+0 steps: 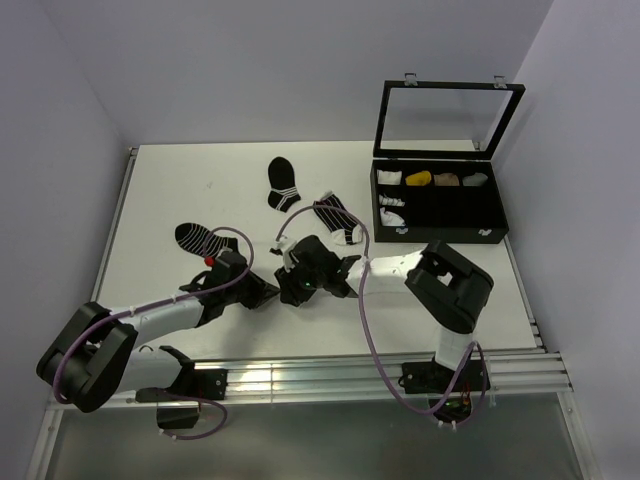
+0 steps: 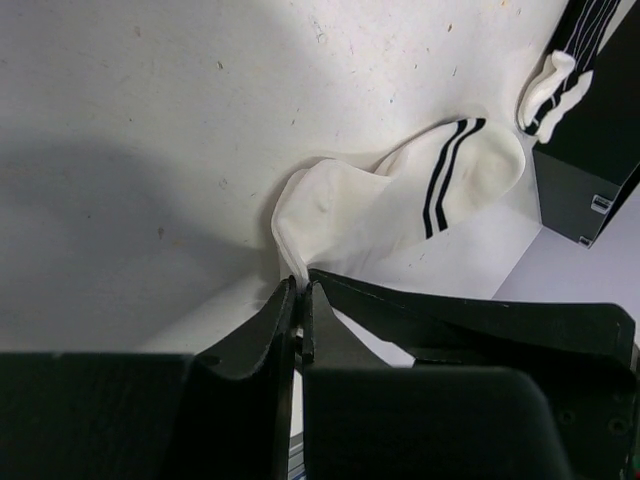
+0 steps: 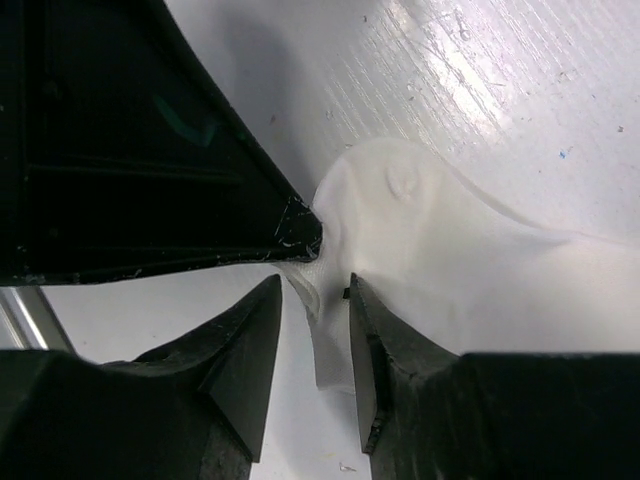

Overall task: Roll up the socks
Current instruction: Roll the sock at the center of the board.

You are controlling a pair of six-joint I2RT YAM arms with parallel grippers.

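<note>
The mostly white sock (image 2: 380,215) with a black-striped cuff lies crumpled on the table between my two grippers. In the top view the grippers hide it. My left gripper (image 2: 299,288) is shut on its near edge, and also shows in the top view (image 1: 270,291). My right gripper (image 3: 315,300) is open, with a fold of the white sock (image 3: 440,260) between its fingers. It meets the left gripper in the top view (image 1: 296,283). The black sock with white stripes and white toe (image 1: 338,218) lies just behind them, also in the left wrist view (image 2: 560,70).
A black compartment box (image 1: 440,232) with its lid raised stands at the back right and holds several rolled socks. A black sock with white bands (image 1: 282,184) lies at the back middle. A black thin-striped sock (image 1: 198,238) lies behind my left arm.
</note>
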